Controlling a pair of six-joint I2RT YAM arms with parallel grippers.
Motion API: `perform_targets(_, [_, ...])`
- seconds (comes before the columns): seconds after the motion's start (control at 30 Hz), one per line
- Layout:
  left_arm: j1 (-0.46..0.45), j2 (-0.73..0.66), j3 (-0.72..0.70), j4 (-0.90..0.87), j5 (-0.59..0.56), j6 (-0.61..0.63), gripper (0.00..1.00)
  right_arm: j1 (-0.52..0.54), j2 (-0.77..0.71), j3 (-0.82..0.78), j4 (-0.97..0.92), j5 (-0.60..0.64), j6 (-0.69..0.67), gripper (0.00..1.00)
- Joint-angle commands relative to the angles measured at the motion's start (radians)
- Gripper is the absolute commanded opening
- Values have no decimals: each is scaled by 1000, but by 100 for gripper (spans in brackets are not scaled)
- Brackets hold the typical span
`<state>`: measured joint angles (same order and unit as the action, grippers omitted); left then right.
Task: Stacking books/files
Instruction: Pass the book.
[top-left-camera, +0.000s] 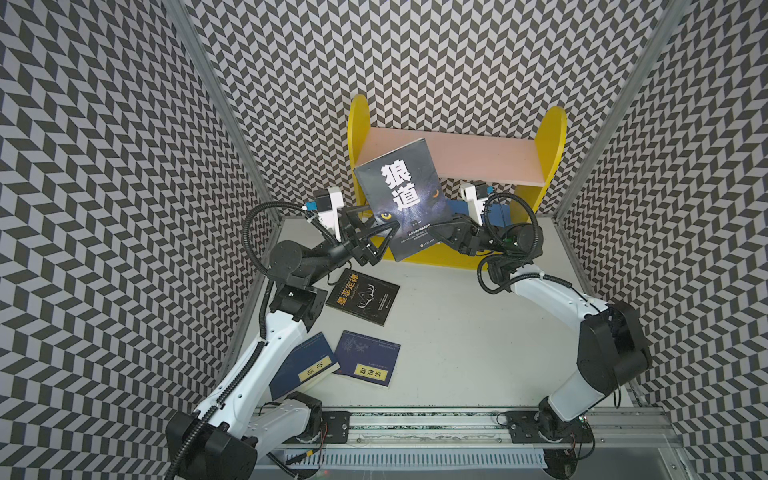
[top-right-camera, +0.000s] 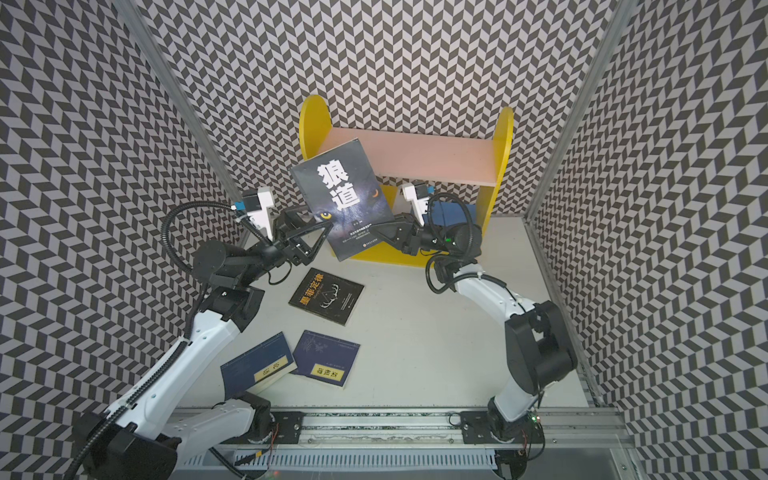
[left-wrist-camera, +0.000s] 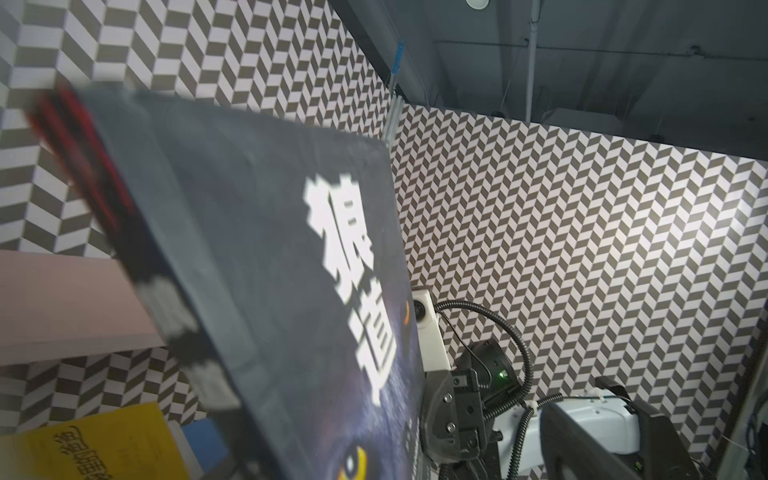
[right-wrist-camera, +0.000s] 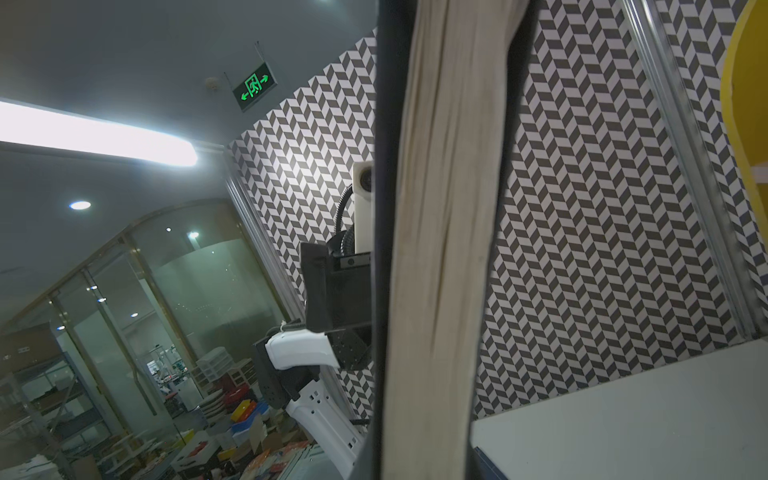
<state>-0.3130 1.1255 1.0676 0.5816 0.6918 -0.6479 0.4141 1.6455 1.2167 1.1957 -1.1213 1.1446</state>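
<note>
- Up goes the dark book, held in the air in front of the shelf and well clear of the table.
- In both top views its cover faces the cameras, showing a big white title and 2 yellow eyes.
- The long axis runs from the low near edge up and away toward the shelf's pink board, leaning a little to the left arm's side.
- The head of the title points toward the back wall. The spine is on the left arm's side, and the pale page edge on the right arm's side fills the right wrist view.
- The right gripper is pressed together on the book's low corner on its own side, pinching it.
- The left gripper has its 2 fingers spread wide at the spine edge, near the low corner. Whether either finger touches the book, I cannot tell.
- Flat on the table lies a black book with a yellow title, set at a slant near the left arm.
- Nearer the rail, a navy book sits partly under the left arm, with a second navy book just beside it. Both have their yellow labels at the near end.
- A yellow book shows under the shelf's pink board.
</note>
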Motion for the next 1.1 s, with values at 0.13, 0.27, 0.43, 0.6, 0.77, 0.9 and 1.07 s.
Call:
perform_targets(0.13, [89, 138, 151, 19, 124, -59, 80, -46, -38, 13, -6, -165, -15, 4])
perform_targets(0.27, [90, 167, 163, 11, 143, -59, 67, -58, -24, 26, -3, -203, -30, 4])
perform_targets(0.43, [90, 162, 132, 33, 155, -75, 42, -71, 20, 56, 36, -213, 22, 4])
perform_targets(0.6, [90, 143, 110, 45, 134, -90, 15, -80, 56, 57, 176, -187, 141, 8])
perform_targets(0.77, [89, 121, 54, 122, 100, -159, 2, -82, 71, 33, 202, -127, 161, 29])
perform_targets(0.9, [88, 57, -73, 201, -65, -247, 0, -82, 67, -57, 224, 3, 179, 44])
perform_targets(1.07, [78, -32, -343, 395, -302, -432, 0, -69, 24, -219, 153, 135, 110, 58])
